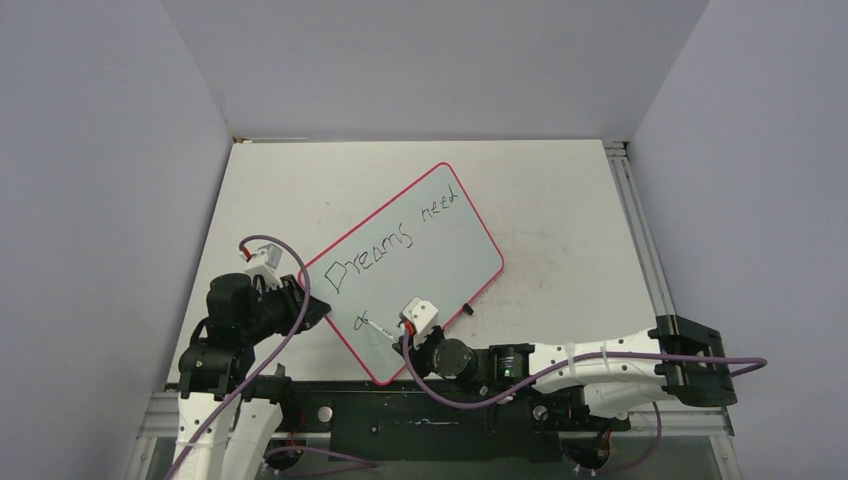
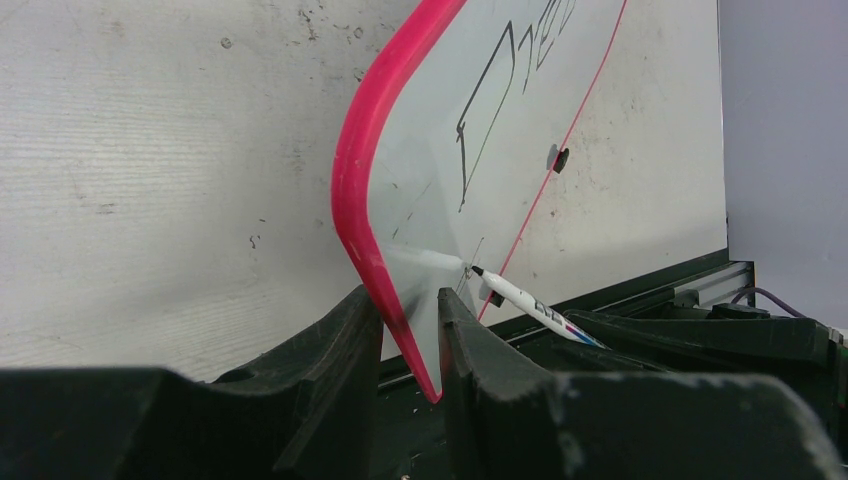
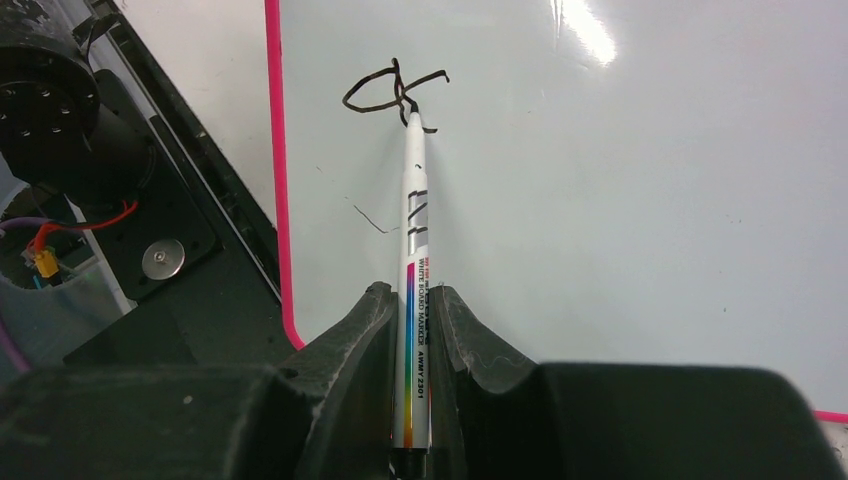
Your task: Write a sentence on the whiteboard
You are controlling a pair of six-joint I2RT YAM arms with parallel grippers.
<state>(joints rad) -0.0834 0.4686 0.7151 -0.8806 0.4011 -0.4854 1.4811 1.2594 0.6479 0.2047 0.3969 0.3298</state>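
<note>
The whiteboard point(image 1: 445, 262) lies slanted on the table, pink-red rim all round. The sentence point(image 1: 385, 250) reads "Dreams need" in one row, with a small first mark point(image 3: 393, 90) of a second row near the board's near corner. My left gripper point(image 2: 410, 295) is part open above the whiteboard's point(image 2: 430, 170) near left rim, holding nothing. My right gripper point(image 3: 412, 295) is shut on a white marker point(image 3: 412, 230) with a rainbow stripe. The marker tip touches the whiteboard point(image 3: 620, 200) at the small mark. From the left wrist the marker point(image 2: 525, 300) shows past the rim.
A small black foot point(image 1: 467, 307) sticks out at the board's near right edge. An aluminium rail point(image 1: 640, 240) runs along the table's right side. The black base plate point(image 1: 430, 425) with both arm mounts lies at the near edge. Grey walls enclose three sides.
</note>
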